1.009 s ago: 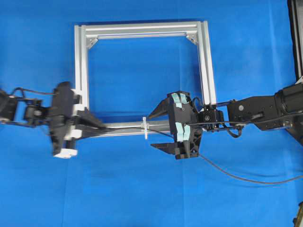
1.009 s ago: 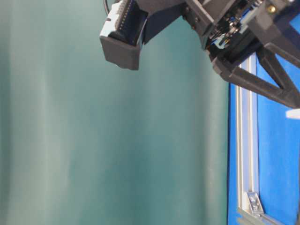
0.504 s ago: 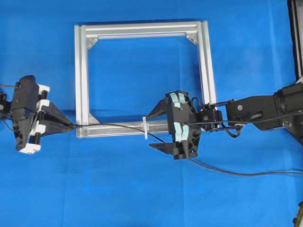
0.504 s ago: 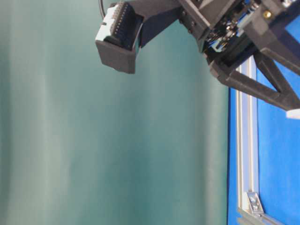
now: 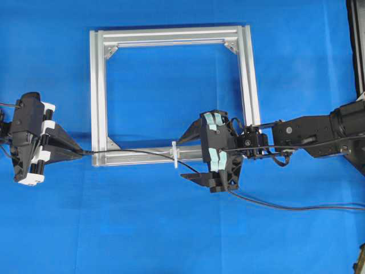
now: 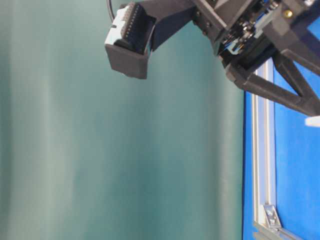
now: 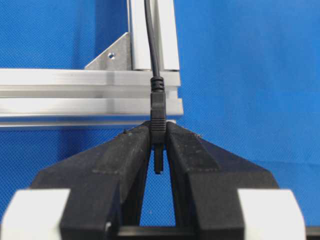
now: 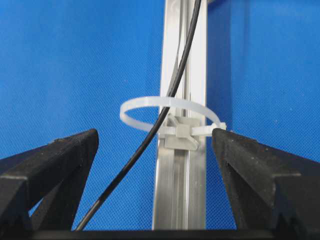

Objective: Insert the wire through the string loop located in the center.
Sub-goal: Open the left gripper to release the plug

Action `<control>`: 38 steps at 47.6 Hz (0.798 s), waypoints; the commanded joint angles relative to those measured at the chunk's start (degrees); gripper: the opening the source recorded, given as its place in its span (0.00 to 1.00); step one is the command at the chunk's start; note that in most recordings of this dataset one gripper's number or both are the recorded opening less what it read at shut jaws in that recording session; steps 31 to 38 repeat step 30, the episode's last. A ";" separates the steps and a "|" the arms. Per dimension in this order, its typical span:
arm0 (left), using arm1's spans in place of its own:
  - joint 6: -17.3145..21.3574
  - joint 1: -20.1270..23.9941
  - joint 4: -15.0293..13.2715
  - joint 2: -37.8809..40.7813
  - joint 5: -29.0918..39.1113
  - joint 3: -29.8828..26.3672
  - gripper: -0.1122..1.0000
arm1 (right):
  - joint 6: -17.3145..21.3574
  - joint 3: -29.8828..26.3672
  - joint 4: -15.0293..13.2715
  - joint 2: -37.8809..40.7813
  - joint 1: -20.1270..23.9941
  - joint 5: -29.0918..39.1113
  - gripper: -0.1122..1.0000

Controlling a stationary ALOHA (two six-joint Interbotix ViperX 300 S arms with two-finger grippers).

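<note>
The thin black wire (image 5: pixel 137 152) runs from my left gripper (image 5: pixel 80 152) along the frame's near bar, through the white string loop (image 5: pixel 175 154), under my right gripper (image 5: pixel 187 157) and off right. In the left wrist view my left gripper (image 7: pixel 158 131) is shut on the wire's plug tip (image 7: pixel 158 110), just left of the frame corner. In the right wrist view the wire (image 8: pixel 165 112) passes through the loop (image 8: pixel 167 107). My right gripper (image 8: pixel 155 145) is open, its fingers on either side of the bar, just short of the loop.
The square silver aluminium frame (image 5: pixel 98 85) lies on the blue cloth; its near bar (image 5: pixel 142 157) carries the loop. The table-level view shows only an arm's underside (image 6: pixel 235 30), a teal backdrop and the frame's edge (image 6: pixel 263 150).
My left gripper pulled the wire's tip leftward, from over the frame's near bar to just past its near-left corner, then settled. More wire passed through the loop. My right gripper stayed put.
</note>
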 commanded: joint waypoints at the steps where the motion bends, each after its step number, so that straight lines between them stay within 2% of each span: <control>1: -0.26 -0.18 0.26 -0.44 0.18 -0.35 0.28 | 0.00 -1.14 0.00 -0.70 -0.09 0.09 0.91; 10: 0.09 -0.09 0.18 -0.53 1.14 -0.44 0.80 | 0.00 -1.23 0.00 -0.88 0.00 0.18 0.91; 13: 0.09 0.26 0.18 -0.44 1.23 -0.53 0.90 | 0.00 -1.14 0.00 -1.05 0.00 0.18 0.91; 20: 0.00 0.44 0.18 -0.79 1.85 -0.88 0.87 | 0.00 -1.14 -0.09 -1.76 0.00 0.70 0.91; 38: 0.18 0.70 0.18 -4.04 3.96 -2.20 0.88 | -0.18 -1.14 -0.09 -3.69 0.00 3.08 0.91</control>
